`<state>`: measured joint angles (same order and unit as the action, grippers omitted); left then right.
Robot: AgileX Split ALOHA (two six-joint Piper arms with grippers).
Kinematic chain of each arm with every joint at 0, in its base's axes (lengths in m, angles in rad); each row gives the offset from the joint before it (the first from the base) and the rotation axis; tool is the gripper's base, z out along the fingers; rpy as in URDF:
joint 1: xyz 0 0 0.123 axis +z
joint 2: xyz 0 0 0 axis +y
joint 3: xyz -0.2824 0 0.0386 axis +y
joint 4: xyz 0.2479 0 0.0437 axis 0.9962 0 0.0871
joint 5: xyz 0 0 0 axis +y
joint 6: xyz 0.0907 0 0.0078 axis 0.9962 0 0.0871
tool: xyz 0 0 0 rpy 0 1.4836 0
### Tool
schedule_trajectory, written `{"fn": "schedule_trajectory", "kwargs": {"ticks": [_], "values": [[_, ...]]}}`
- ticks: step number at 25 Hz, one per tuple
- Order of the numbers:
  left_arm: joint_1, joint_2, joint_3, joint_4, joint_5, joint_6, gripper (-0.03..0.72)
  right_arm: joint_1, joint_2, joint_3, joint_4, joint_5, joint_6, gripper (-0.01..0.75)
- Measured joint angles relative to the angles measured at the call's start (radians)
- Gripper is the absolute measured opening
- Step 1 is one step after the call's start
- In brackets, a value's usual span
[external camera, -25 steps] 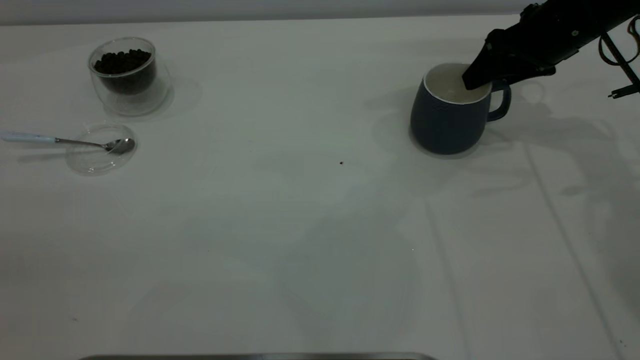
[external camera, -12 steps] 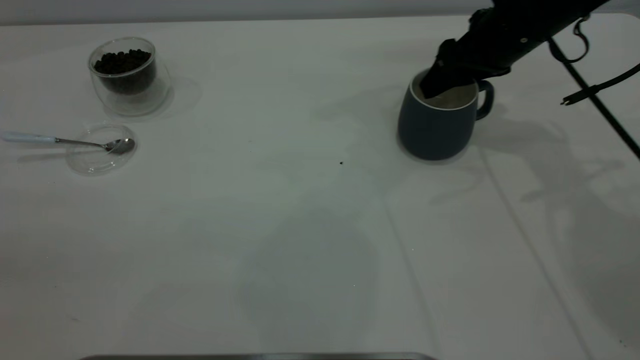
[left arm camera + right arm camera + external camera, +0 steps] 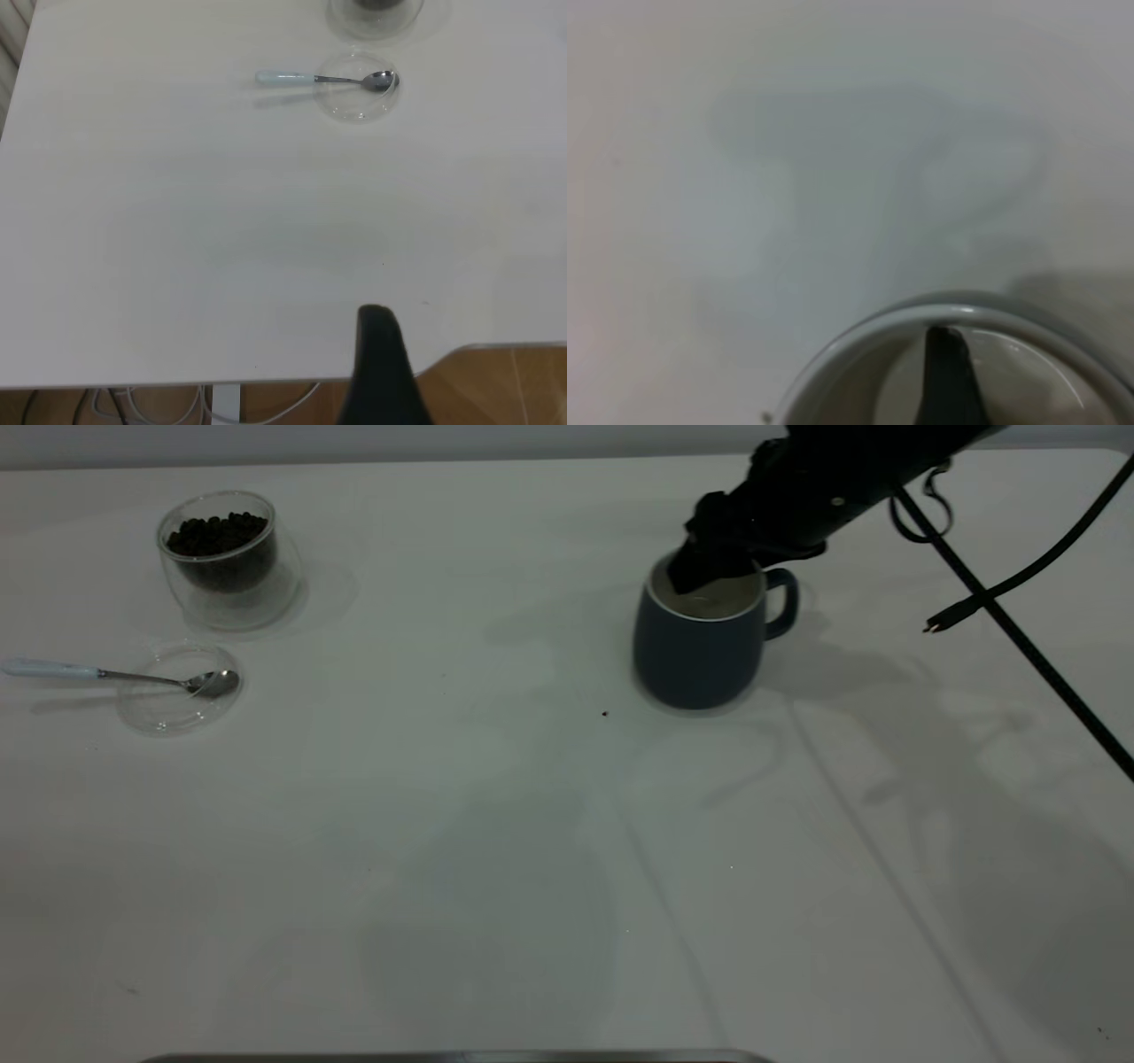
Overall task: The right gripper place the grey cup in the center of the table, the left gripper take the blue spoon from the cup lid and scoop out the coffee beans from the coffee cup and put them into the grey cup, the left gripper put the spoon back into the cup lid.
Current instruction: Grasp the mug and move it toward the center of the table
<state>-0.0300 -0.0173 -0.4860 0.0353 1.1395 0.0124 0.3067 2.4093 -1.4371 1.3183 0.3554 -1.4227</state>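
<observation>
- The right gripper (image 3: 689,577) had one finger inside the grey cup (image 3: 697,654), so the cup wall stood close around that finger.
- From this gripper toward the left side, the table (image 3: 496,824) was open; only one small dark speck (image 3: 605,713) lay near the cup.
- Far to its left stood the coffee cup (image 3: 228,558), the cup lid (image 3: 177,691) and the blue spoon (image 3: 115,676), well apart from it.
- Black cables (image 3: 1019,584) hung behind the gripper, on its right.

Worktop (image 3: 461,850): smooth, matt white. Grey cup (image 3: 695,660): matt dark blue-grey outside, glossy cream glaze inside; coffee cup (image 3: 232,593) and cup lid (image 3: 168,708): clear, glossy glass-like material. Blue spoon (image 3: 115,677): polished metal bowl, pale blue glossy handle.
</observation>
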Motion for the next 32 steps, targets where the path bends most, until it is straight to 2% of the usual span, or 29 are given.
{"fn": "schedule_trajectory", "kwargs": {"ticks": [9,14,22,32], "values": [[0.000,0.000,0.000,0.000,0.000,0.000,0.592,0.063,0.000,0.000,0.303,-0.010,-0.173,0.490],[0.000,0.000,0.000,0.000,0.000,0.000,0.592,0.087,0.000,0.000,0.404,-0.018,-0.270,0.490],[0.000,0.000,0.000,0.000,0.000,0.000,0.592,0.102,0.000,0.000,0.411,-0.012,-0.312,0.490],[0.000,0.000,0.000,0.000,0.000,0.000,0.592,0.079,-0.067,0.000,0.244,0.049,-0.239,0.490]]}}
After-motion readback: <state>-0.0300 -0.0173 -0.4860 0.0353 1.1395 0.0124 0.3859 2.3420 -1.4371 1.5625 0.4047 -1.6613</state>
